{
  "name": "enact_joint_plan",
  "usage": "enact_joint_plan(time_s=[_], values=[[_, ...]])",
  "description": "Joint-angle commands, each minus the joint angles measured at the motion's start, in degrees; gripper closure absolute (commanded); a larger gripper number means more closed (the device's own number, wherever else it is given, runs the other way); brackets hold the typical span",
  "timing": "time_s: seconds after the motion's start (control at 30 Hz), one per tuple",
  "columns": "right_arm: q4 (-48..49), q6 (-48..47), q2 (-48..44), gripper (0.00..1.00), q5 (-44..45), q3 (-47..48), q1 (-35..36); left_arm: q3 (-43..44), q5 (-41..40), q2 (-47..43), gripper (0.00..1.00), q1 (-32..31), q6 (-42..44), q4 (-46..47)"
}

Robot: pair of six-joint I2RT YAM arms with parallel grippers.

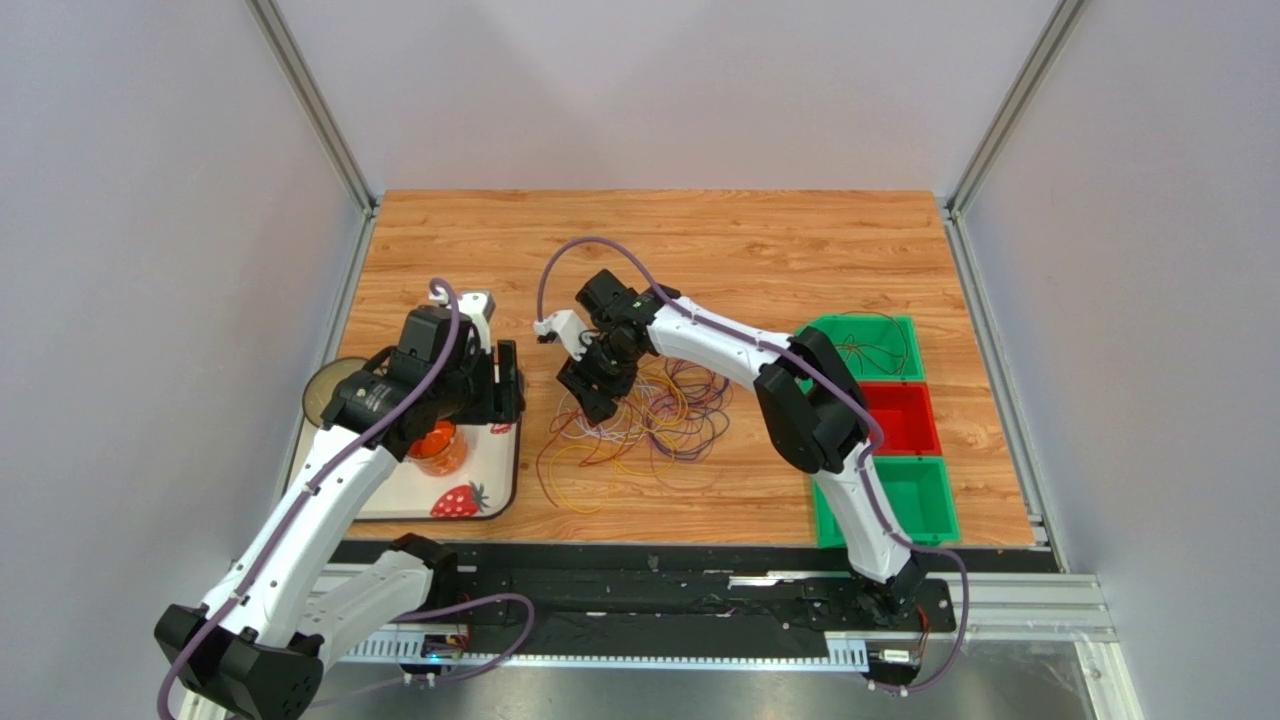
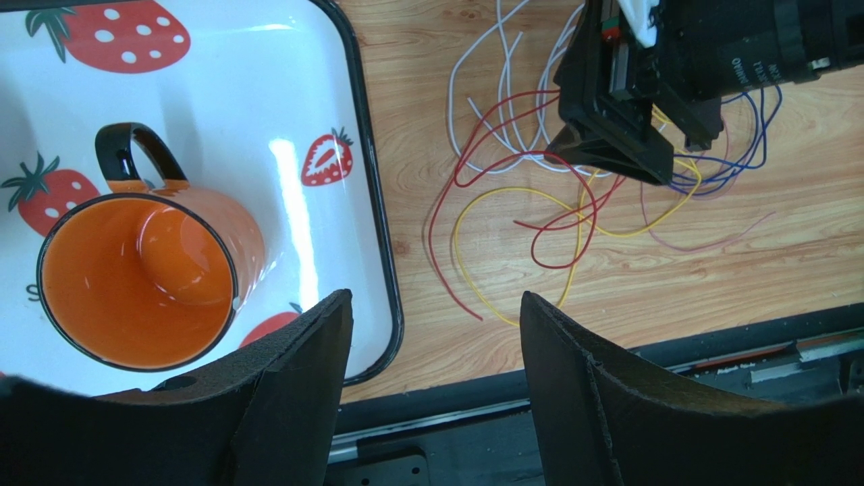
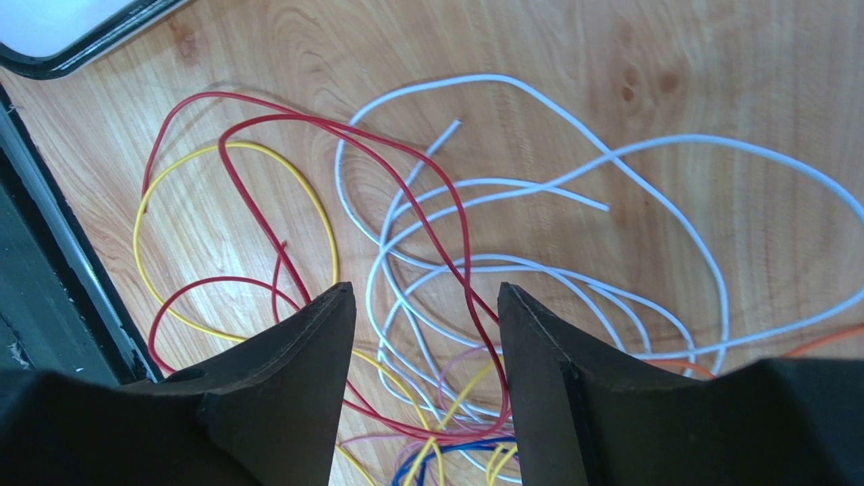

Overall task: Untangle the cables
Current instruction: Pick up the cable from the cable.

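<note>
We find the cables (image 1: 643, 423), thin glossy loops, heaped loosely at centre frame on the wood-grain bench (image 1: 751, 240). The right claw (image 3: 424, 299) hangs over them, its matte black fingers parted and gripping nothing. Its view separates red, yellow, white and blue strands. The left claw (image 2: 434, 304) gapes empty. At the left of its view a glossy orange mug (image 2: 142, 278) sits on a strawberry-print tray (image 2: 377, 233).
</note>
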Motion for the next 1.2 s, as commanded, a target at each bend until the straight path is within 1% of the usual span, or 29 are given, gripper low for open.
enact_joint_plan(time_s=[0.0,0.17,0.43,0.5,0.53,0.57,0.63,0.67,0.73,0.83,1.03,1.17], values=[[1.4,0.5,-1.0,0.43,1.5,0.2,1.5,0.0,0.4,-0.9,0.3,0.4,1.0,1.5],[1.6,0.7,-1.0,0.49,3.5,-0.1,1.6,0.0,0.4,-1.0,0.3,0.4,1.0,1.5],[2.8,1.0,-1.0,0.49,6.1,-0.9,2.0,0.0,0.4,-1.0,0.3,0.4,1.1,1.5],[3.0,1.1,-0.8,0.52,6.6,-0.9,2.2,0.0,0.4,-1.0,0.3,0.4,1.1,1.5],[3.1,1.1,-0.7,0.54,6.6,-0.8,2.3,0.0,0.4,-0.9,0.3,0.4,1.1,1.5],[3.0,1.1,-0.7,0.65,7.0,-0.7,2.3,0.0,0.4,-1.0,0.3,0.4,1.1,1.5],[3.2,1.1,-1.0,0.75,8.3,-0.7,2.4,0.0,0.4,-1.1,0.3,0.4,1.1,1.5],[3.6,1.2,-1.3,0.85,8.8,-0.8,2.7,0.0,0.5,-1.1,0.3,0.4,1.1,1.7],[4.5,1.2,-2.3,0.94,9.9,-1.4,2.8,0.0,0.4,-1.1,0.3,0.4,1.1,1.6],[4.2,1.1,-2.7,1.0,10.2,-1.0,2.9,0.0,0.4,-1.2,0.3,0.4,1.1,1.5],[2.5,2.2,-3.1,1.0,10.6,0.5,3.2,-0.1,0.4,-1.6,0.3,0.4,1.1,1.6],[2.6,4.5,-6.1,1.0,12.3,1.6,3.2,-0.1,0.4,-1.9,0.3,0.4,1.1,1.7]])
